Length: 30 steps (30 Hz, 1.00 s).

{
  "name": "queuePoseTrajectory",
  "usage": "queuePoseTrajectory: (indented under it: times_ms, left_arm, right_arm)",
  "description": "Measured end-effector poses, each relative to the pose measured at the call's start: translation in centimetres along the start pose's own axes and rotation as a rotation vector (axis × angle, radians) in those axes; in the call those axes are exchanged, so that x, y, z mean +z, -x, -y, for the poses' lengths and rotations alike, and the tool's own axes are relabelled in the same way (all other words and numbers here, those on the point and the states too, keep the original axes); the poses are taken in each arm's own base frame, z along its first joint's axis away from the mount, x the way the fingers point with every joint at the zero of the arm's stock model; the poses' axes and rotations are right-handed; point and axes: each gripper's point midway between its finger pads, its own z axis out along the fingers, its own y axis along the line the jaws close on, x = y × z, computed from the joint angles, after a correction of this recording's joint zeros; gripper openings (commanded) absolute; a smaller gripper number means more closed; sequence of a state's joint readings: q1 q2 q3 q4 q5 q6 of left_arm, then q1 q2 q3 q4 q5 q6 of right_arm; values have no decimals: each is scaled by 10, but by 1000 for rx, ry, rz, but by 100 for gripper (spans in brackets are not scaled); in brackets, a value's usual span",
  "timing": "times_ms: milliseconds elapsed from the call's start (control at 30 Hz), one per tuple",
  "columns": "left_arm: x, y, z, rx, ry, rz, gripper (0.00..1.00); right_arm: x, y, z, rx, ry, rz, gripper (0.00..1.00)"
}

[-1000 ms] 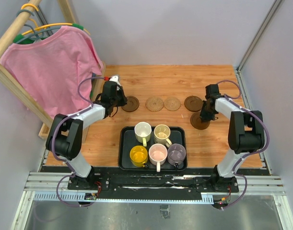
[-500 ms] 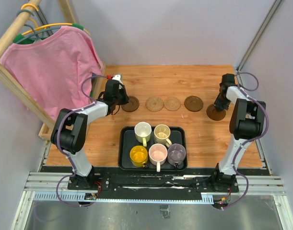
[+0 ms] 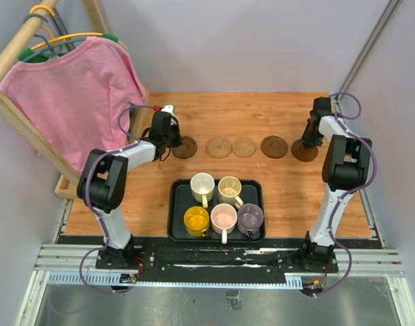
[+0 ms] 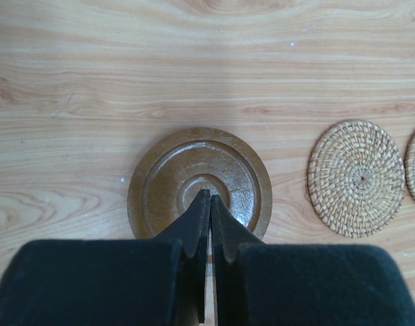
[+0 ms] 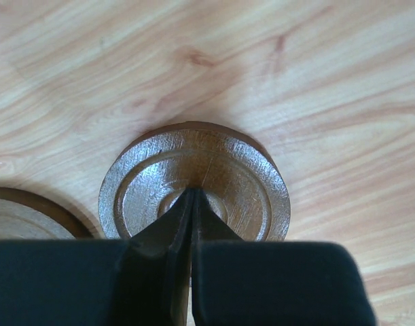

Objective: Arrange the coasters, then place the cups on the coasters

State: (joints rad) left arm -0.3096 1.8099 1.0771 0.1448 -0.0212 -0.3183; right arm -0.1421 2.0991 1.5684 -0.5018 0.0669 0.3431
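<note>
Wooden and woven coasters [image 3: 244, 147] lie in row across far side, five in line. Left gripper [image 4: 210, 199] pressed together, pinching nothing, tips over middle of dark left-end coaster [image 4: 193, 170]. Right gripper [image 5: 193, 193] pressed together too, tips over dark right-end coaster [image 5: 193, 163], which sits slightly nearer than rest. Cups [image 3: 224, 217] all wait in black tray [image 3: 173, 210], near centre. I judge arranging step almost done; next I nudge right-end coaster into line, lift clear, spread claw for first cup

I'm looking over the coasters [image 3: 219, 147], the cups [image 3: 223, 217] and the black tray [image 3: 173, 210], and I'm reading no text, label or number.
</note>
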Motion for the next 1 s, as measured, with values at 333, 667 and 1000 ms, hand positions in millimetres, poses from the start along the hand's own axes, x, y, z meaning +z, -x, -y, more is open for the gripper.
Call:
queuePoseTrajectory:
  times_ms: [333,667,1000]
  left_arm:
    - [13,-5,-9,5,37,-28,5]
    - [15,-12,-5,0,-2,-55,5]
    - [15,-17,-5,0,-6,-71,5]
  right_arm:
    - [1,2,-46,-141,66,31,1]
    - [-4,-11,-73,-223,87,37,1]
    - [-10,-25,-91,-267,98,33,1]
